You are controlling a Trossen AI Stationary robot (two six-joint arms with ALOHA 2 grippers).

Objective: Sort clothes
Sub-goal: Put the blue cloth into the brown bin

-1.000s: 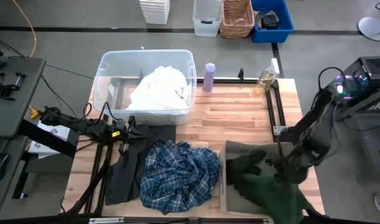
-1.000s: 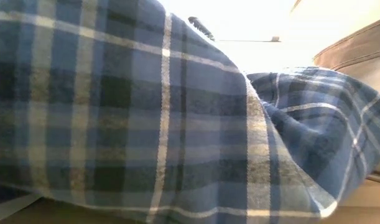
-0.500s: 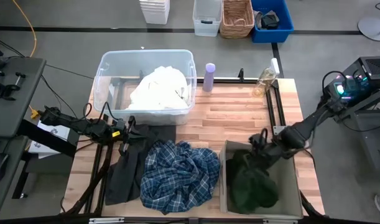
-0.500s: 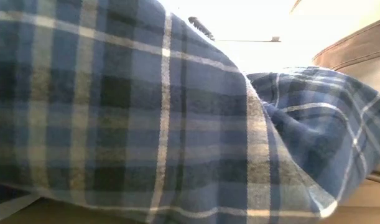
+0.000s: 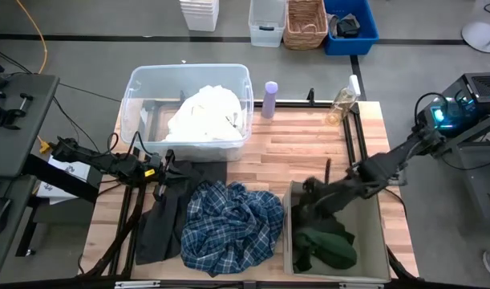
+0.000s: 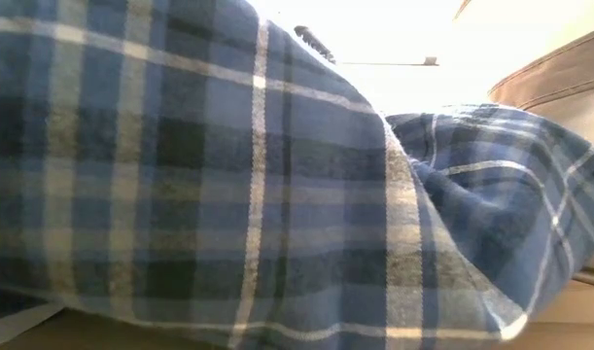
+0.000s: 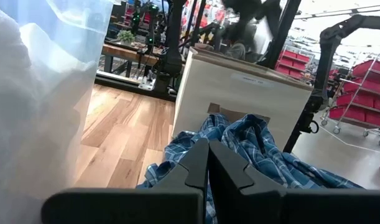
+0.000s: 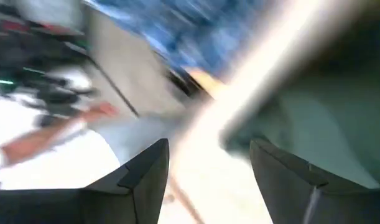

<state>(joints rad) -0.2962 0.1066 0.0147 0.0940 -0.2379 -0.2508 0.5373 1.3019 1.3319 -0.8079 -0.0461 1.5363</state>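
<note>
A dark green piece (image 5: pixel 329 245) lies crumpled inside the beige fabric bin (image 5: pixel 286 233) at the near right. My right gripper (image 5: pixel 307 195) hovers open over the bin's far left part, nothing between its fingers (image 8: pixel 208 155). A blue-and-white plaid shirt (image 5: pixel 228 225) is heaped on the table left of the bin and fills the low view (image 6: pixel 228 194). A black-grey piece (image 5: pixel 160 225) lies flat at the near left. My left gripper (image 5: pixel 168 170) is shut at that piece's far end (image 7: pixel 207 163). White clothes (image 5: pixel 206 112) lie heaped in the right part of the clear tub (image 5: pixel 188 71). My left gripper sits shut right above the far end of the black-grey piece (image 5: pixel 174 178); I cannot tell whether it touches the cloth.
A purple bottle (image 5: pixel 270 99) and a clear bottle (image 5: pixel 341 103) stand at the far edge. A black frame rail (image 5: pixel 358 140) runs along the right side. Bare wood (image 5: pixel 301 148) lies between tub and bin.
My right gripper has let go of the dark green piece and has gone from the bin's near right toward the table's left and far side. The piece, which hung over the bin's near right corner, has dropped and now lies bunched inside the bin.
</note>
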